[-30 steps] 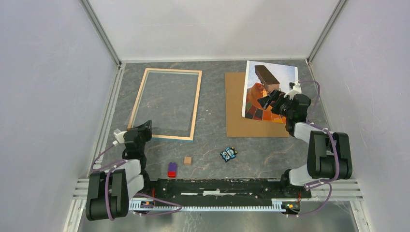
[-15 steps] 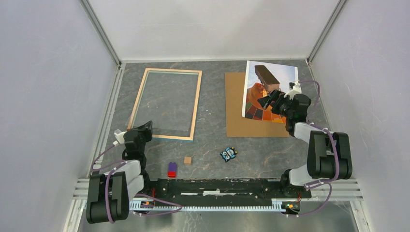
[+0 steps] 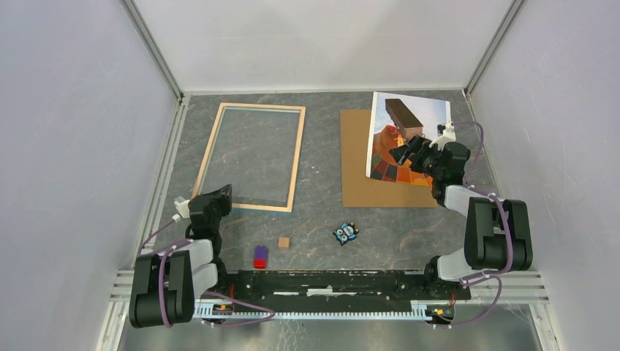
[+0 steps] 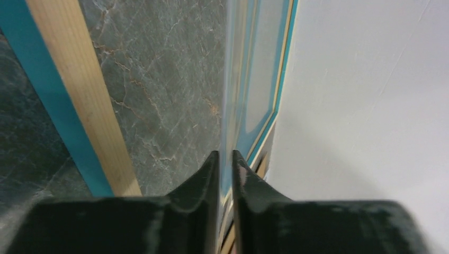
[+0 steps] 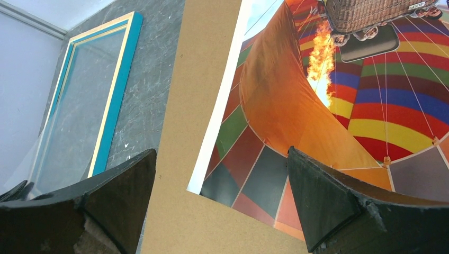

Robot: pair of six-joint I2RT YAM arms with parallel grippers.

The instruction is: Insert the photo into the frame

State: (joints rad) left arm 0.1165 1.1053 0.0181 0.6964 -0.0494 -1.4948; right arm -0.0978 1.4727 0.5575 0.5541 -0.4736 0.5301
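Observation:
The frame [image 3: 296, 162] lies flat at the left, wood-coloured rim up, with blue edges; it also shows in the right wrist view [image 5: 119, 84]. My left gripper [image 3: 218, 194] sits at its near left corner. In the left wrist view it [image 4: 225, 156] is shut on a thin clear pane seen edge-on beside the rim [image 4: 79, 95]. The photo [image 3: 406, 139], balloon side up, lies askew on the brown backing board [image 3: 354, 179]. My right gripper [image 3: 403, 154] is open and empty just above the photo's near left corner [image 5: 249, 174] and the board [image 5: 201, 106].
A small blue owl figure [image 3: 346, 232], a small brown cube [image 3: 284, 242] and a red-and-purple block [image 3: 259, 256] lie on the stone-patterned table near the front. White walls close in the left, right and back.
My left gripper has shifted very slightly at the frame's near left corner. The right arm, photo and board have not moved.

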